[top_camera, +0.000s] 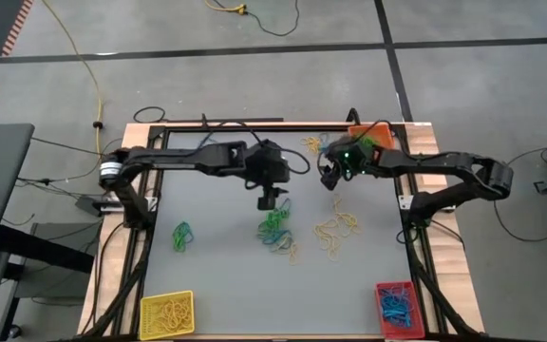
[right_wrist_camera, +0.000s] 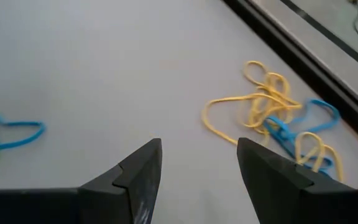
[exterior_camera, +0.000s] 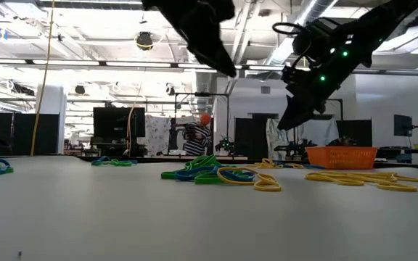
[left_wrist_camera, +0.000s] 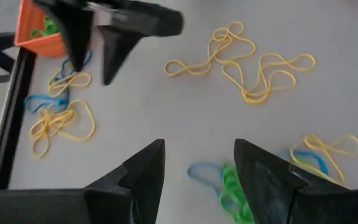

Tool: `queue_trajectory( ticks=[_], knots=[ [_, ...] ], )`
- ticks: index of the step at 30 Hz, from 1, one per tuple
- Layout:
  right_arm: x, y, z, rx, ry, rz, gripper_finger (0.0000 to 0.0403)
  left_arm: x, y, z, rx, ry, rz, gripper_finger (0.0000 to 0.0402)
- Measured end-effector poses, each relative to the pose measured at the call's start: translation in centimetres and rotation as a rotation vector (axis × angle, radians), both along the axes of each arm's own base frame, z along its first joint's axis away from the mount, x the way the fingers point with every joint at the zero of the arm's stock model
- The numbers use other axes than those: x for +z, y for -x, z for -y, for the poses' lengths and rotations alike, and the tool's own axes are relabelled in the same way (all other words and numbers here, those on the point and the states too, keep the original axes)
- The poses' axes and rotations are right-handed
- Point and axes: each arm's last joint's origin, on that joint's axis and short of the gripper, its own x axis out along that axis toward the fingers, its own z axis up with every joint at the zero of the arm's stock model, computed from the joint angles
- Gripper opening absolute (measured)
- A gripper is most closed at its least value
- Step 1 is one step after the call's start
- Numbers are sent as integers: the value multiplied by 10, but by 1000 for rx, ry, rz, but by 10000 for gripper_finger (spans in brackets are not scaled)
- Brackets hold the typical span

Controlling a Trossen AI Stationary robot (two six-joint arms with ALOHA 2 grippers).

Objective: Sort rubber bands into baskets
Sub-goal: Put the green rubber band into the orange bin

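Observation:
My left gripper [top_camera: 272, 198] is open and empty above the table's middle, just far of a green-and-blue pile of rubber bands [top_camera: 275, 228], which also shows in the left wrist view [left_wrist_camera: 229, 186]. My right gripper [top_camera: 330, 179] is open and empty, raised near the orange basket [top_camera: 368, 141] at the far right. A yellow-and-blue cluster of bands [right_wrist_camera: 278, 118] lies on the table ahead of it. Yellow bands [top_camera: 335, 233] lie right of the pile, and a green-blue band [top_camera: 182, 235] lies left of it. The yellow basket [top_camera: 166, 313] stands near left, the red basket [top_camera: 396, 306] near right.
The table's dark frame rail [top_camera: 254, 128] runs along the far edge, close behind both grippers. The two grippers stand close together; the right one's fingers show in the left wrist view [left_wrist_camera: 92, 43]. The yellow and red baskets hold bands. A yellow cable [top_camera: 84, 66] lies on the floor.

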Motion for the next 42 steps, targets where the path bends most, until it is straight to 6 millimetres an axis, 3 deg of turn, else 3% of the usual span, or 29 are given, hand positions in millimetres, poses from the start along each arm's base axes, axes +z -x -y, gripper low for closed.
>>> queue_trajectory(
  ticks=[12,16,30,38,42],
  knots=[
    [0,-15,-38,176,12,-9,240,65,64,7,118,-80,37,183],
    [0,-18,-51,230,14,-9,240,72,88,10,134,-78,87,183],
    [7,-30,-84,346,22,99,240,-9,164,22,297,45,229,183],
    [13,-36,-103,404,16,183,240,-50,178,27,402,192,125,183],
    [13,-36,-113,441,13,185,240,-61,183,34,415,249,41,183]
  ],
)
